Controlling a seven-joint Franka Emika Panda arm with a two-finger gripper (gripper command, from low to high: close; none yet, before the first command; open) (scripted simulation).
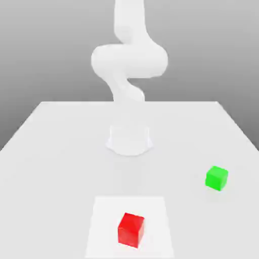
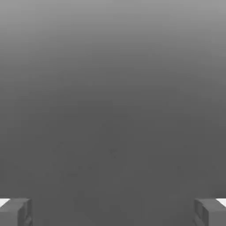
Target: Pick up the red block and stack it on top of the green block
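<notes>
Exterior view, arm: you see the white arm (image 1: 129,66) rising from its round base (image 1: 129,140) at the centre of the frame, on the pale table (image 1: 45,152).
Exterior view, red block (image 1: 131,229): it sits low in the frame, just right of centre, on a lighter square patch (image 1: 103,222).
Exterior view, green block (image 1: 216,177): right side of the frame, well apart from the red one.
Hand view, gripper (image 2: 113,212): its two grey fingertips (image 2: 15,212) stand in the bottom corners, spread wide, with nothing between them.
Hand view, background: you get plain grey beyond the fingers.
Block versus gripper: you can tell that they lie well apart from each other.
</notes>
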